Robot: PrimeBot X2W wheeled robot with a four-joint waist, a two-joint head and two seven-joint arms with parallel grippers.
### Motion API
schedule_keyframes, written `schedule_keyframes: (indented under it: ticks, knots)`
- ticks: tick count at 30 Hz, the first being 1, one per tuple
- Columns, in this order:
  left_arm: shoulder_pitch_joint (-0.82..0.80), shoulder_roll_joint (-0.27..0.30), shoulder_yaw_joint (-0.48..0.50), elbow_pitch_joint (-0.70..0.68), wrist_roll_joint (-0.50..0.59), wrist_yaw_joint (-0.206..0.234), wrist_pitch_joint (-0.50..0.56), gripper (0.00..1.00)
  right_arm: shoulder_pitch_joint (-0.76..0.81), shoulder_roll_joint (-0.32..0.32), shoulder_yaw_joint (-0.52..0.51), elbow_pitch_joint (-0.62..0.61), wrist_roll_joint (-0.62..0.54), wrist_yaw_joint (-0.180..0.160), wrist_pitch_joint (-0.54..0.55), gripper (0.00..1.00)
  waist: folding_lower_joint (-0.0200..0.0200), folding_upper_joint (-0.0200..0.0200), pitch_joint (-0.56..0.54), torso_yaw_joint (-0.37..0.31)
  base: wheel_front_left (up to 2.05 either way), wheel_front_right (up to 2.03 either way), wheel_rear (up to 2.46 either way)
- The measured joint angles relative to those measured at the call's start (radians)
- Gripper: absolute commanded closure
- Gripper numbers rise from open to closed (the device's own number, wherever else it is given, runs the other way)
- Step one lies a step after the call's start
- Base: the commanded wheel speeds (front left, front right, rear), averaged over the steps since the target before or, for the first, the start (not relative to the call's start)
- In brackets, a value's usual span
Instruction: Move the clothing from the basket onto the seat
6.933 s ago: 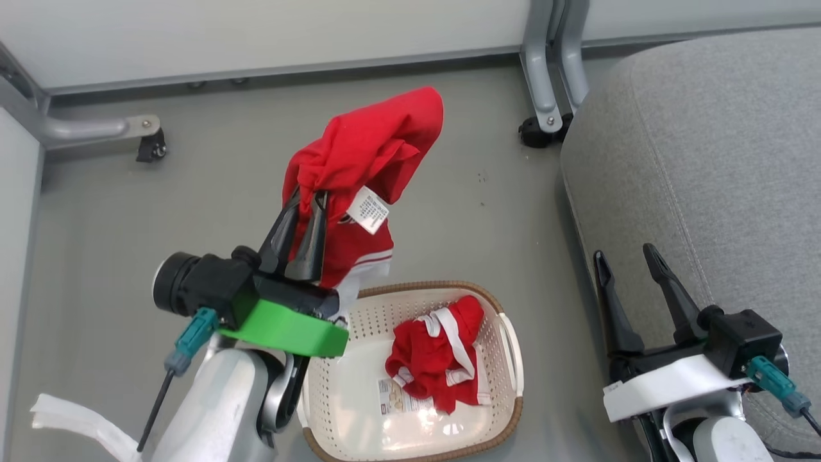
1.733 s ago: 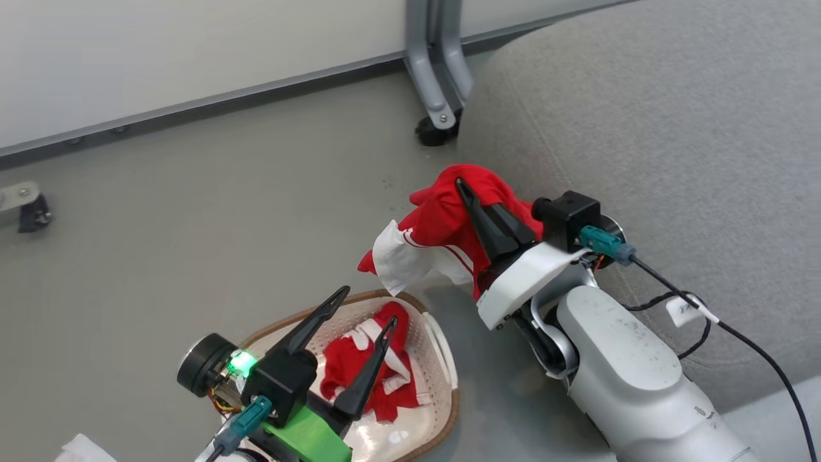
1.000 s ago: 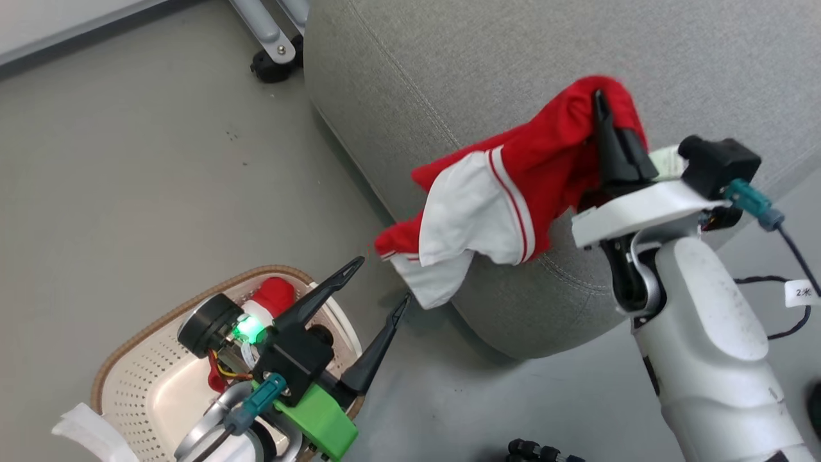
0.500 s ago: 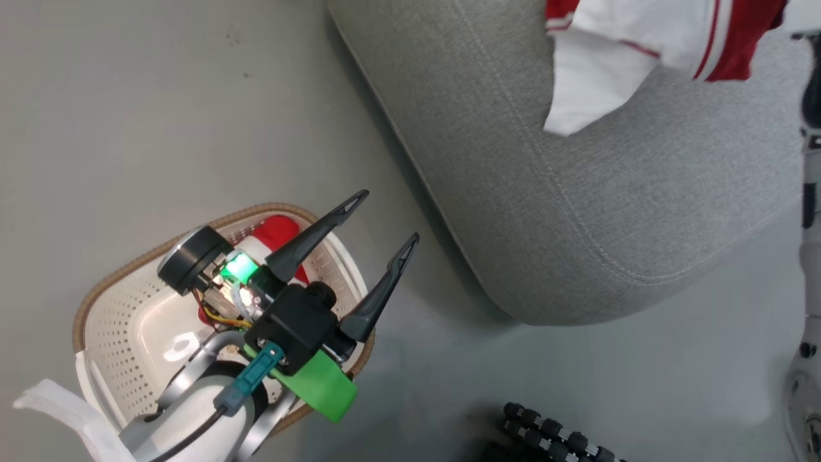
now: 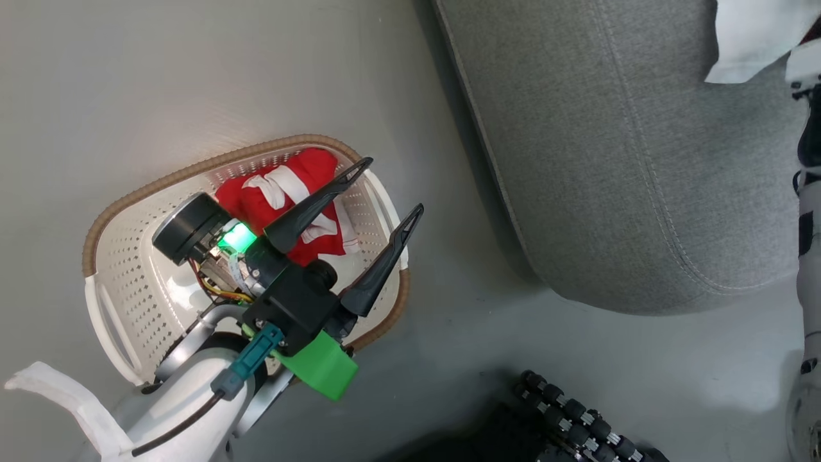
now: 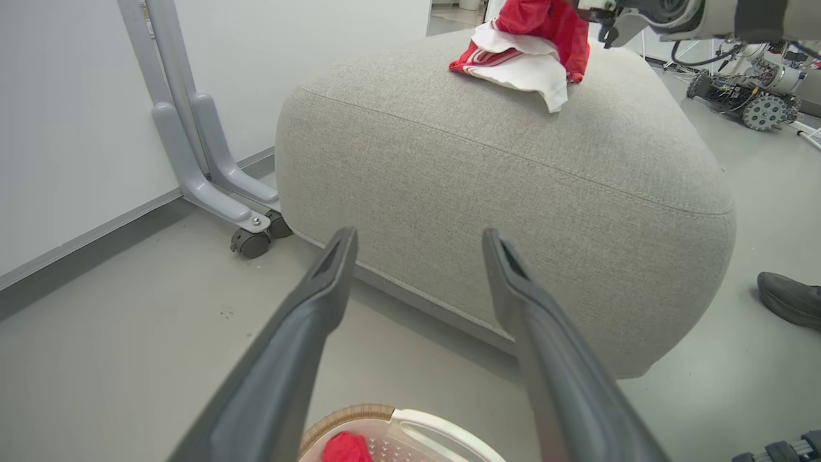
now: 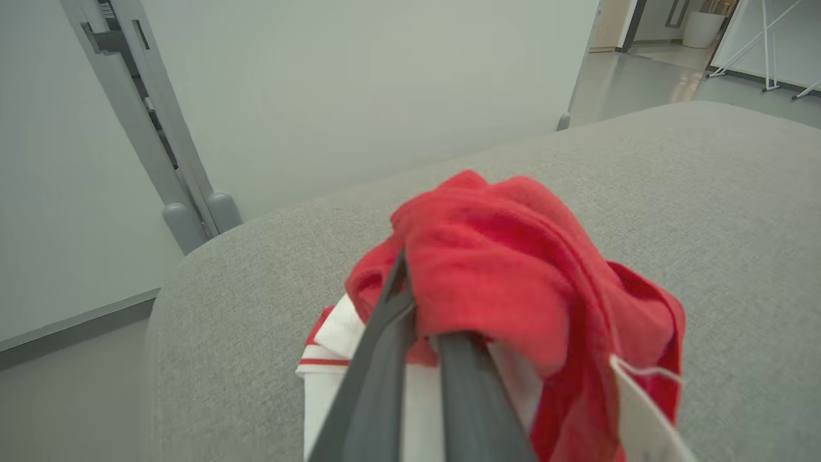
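The right gripper (image 7: 415, 324) has its two long dark fingers pressed together on a bunched red fabric sports garment with white panels (image 7: 513, 269), clamping a fold of the red cloth. It holds the garment over the top of the large grey fabric-upholstered seat (image 7: 705, 192). The garment's white lower folds drape down onto the seat's top surface, and a white care label (image 7: 641, 410) hangs from its red side.

The left gripper (image 5: 394, 183) is off the seat, near its rounded edge, with its fingers spread wide apart and nothing between them. Below it, a cream-white perforated plastic laundry basket (image 5: 211, 160) with a brown woven-look rim stands on the grey floor (image 5: 160, 77), near the seat's stitched lower seam but apart from it. A second red garment with white bands (image 5: 282, 192) lies crumpled inside this basket, not on the seat.
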Motion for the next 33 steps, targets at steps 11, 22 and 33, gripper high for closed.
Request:
schedule_keyframes:
  ticks: [11,22,33]
  knots:
    - [-0.001,-0.028,-0.001,0.057,-0.006,0.027,-0.059,0.0,0.256,0.087,-0.075,-0.133,-0.035,0.0,0.0,0.0,-0.0001,0.0,-0.038,0.046,0.0,0.0,0.0]
    - [0.074,-0.097,0.012,0.143,-0.061,0.097,-0.151,0.0,0.563,0.173,-0.053,-0.465,-0.138,0.0,0.0,0.0,-0.0002,0.0,-0.193,0.065,0.0,0.0,0.0]
    - [0.153,-0.141,0.134,0.208,-0.141,0.207,-0.231,0.0,0.758,0.199,0.068,-0.624,-0.205,0.0,0.002,0.0,-0.0002,0.0,-0.371,0.138,0.0,0.0,0.0]
